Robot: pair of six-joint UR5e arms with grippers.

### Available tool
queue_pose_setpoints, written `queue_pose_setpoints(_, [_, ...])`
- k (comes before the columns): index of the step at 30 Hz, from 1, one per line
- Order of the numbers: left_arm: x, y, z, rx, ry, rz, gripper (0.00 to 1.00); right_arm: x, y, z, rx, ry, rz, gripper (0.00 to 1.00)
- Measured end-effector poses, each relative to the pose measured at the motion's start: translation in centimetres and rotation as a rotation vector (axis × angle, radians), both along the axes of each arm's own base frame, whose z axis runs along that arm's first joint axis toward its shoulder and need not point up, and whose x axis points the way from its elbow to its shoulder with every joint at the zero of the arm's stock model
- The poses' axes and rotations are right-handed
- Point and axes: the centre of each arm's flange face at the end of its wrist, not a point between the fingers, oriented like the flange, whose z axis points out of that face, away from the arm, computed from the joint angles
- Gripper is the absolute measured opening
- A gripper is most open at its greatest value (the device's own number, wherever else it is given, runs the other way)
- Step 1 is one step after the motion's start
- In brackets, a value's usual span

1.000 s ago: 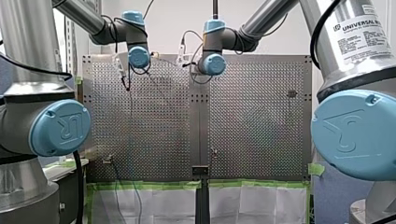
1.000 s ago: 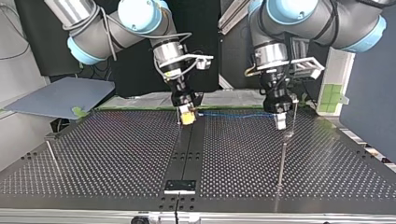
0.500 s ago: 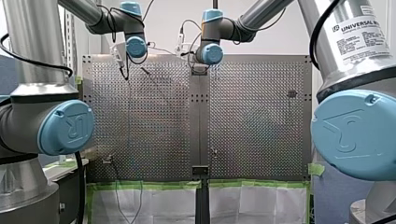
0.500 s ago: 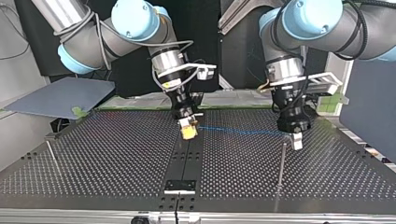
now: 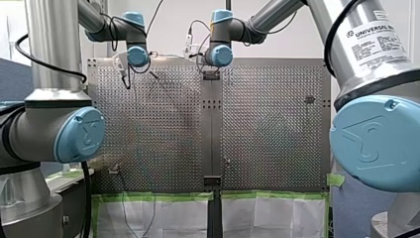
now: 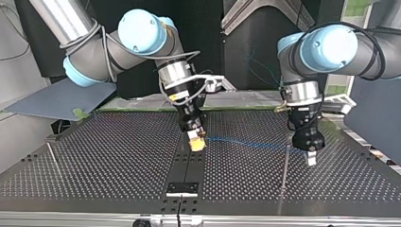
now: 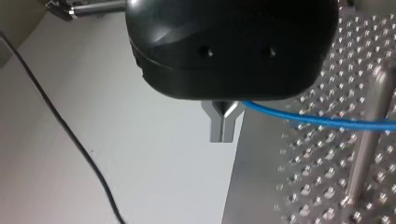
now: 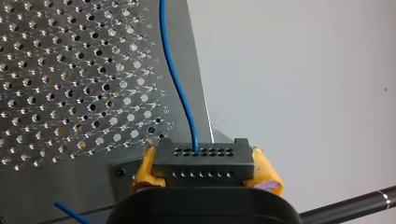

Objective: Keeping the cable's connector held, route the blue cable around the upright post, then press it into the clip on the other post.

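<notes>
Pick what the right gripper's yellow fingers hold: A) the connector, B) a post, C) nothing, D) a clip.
A: in the right wrist view the right gripper has its yellow fingers clamped on both sides of the connector, from which the cable runs ahead.

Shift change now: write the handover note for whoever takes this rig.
My right hand: shut on the connector, yellow pads clamping it.
My left hand: shut on the blue cable, beside the upright post.
Done: cable strung between both hands, crossing the post.
Left: bend it around that post, then press it into the clip, too small to make out, on the other post at the top view's left.
</notes>
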Motion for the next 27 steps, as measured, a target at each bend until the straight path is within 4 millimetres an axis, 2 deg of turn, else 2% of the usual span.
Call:
queue_pose_setpoints(6, [1.6,1.8,1.2,-0.020,-0.028,-0.008,0.00,0.6,-0.8,-0.3,0.001,0.002,0.001,0.00])
queue_pose_setpoints(10, [3.0,3.0,1.3,-0.023,-0.031,-0.008,0.00,1.0,-1.3,-0.8,0.003,0.005,0.002,0.00])
queue_pose_setpoints(20, [6.4,6.4,-1.1,-0.040,-0.006,-0.006,0.00,2.3,-2.9,-2.5,0.015,0.018,-0.001,0.00])
queue_pose_setpoints(27, [8.3,8.4,-2.1,-0.049,0.004,-0.021,0.00,2.9,-4.0,-4.7,0.034,0.039,-0.004,0.00])
